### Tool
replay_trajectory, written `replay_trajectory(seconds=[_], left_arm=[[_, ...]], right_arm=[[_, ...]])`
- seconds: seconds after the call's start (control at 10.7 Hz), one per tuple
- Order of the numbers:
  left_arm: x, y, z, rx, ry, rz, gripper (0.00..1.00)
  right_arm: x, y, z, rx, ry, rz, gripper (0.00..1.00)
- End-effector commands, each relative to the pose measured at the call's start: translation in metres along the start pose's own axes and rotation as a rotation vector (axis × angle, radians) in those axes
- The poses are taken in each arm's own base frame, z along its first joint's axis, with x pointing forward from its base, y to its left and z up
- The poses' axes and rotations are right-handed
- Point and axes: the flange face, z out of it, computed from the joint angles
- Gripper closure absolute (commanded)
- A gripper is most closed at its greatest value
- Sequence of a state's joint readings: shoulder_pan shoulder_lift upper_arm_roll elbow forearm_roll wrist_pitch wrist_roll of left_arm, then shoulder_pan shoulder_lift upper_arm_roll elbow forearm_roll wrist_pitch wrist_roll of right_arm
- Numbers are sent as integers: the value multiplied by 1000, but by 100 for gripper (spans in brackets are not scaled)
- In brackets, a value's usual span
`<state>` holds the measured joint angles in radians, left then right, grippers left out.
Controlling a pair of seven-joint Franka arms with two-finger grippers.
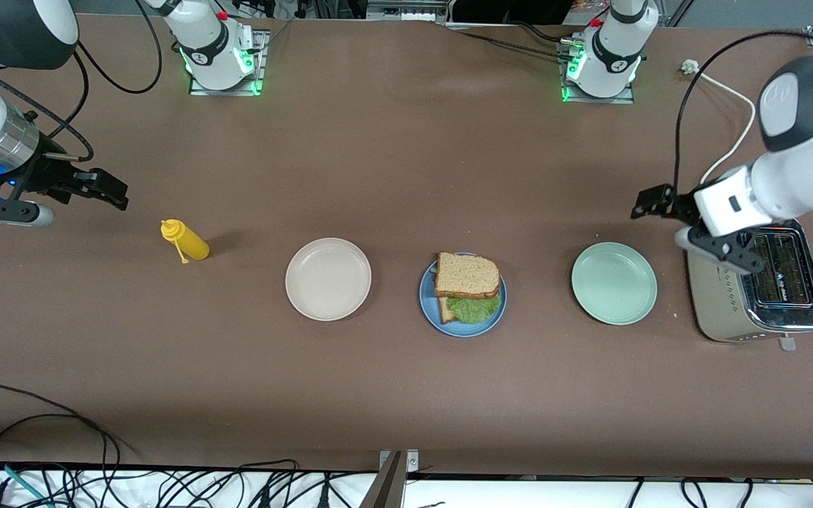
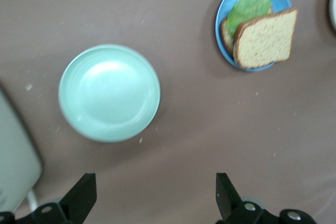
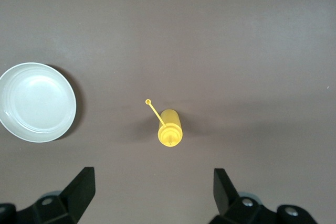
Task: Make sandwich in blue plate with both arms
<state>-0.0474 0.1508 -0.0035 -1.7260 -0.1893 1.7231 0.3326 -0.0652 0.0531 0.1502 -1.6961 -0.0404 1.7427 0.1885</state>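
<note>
From the front view, the blue plate [image 1: 429,305] sits mid-table in a row of three plates, between the cream-white plate [image 1: 328,279] toward the right arm's end and the mint-green plate [image 1: 614,283] toward the left arm's end. The sandwich [image 1: 468,285] lies on the blue plate: a top slice of speckled bread shifted off the lower slice, with a green lettuce leaf [image 1: 475,308] showing at the edge nearer the camera. A yellow squeeze bottle [image 1: 185,240] stands between the cream-white plate and the right arm's end of the table. A silver toaster [image 1: 754,290] stands just beside the mint-green plate at the left arm's end. The left gripper [image 1: 650,201] hangs empty in the air over bare table near the toaster, and the right gripper [image 1: 106,189] hangs empty over bare table near the bottle. In the left wrist view, the left gripper's fingers [image 2: 84,195] stand wide apart, holding nothing, above the mint-green plate and the sandwich farther off. In the right wrist view, the right gripper's fingers [image 3: 81,190] stand wide apart and empty above the bottle and the cream-white plate.
</note>
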Motion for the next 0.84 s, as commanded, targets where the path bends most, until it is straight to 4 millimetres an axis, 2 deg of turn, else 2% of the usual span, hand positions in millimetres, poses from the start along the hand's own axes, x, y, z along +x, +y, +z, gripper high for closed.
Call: replay_trajectory(seconds=[0.0,0.19,0.37,0.47,0.75], left_arm=[[-46,27,-43,147,-81,-63,0],[-67,38,-71,194,-116,-95,0],[-78,41,-94,208,-145,-123,0],[-81,44,-108,213,-135,-186,0],[-88,50,-134,225,-89,-370,0]], right_arm=[[0,-2,-1,17,5,13,0],[0,-2,-1,17,5,13,0],[0,-2,-1,17,5,13,0],[0,-2,-1,17,5,13,0],[0,-2,-1,21,4,12,0]])
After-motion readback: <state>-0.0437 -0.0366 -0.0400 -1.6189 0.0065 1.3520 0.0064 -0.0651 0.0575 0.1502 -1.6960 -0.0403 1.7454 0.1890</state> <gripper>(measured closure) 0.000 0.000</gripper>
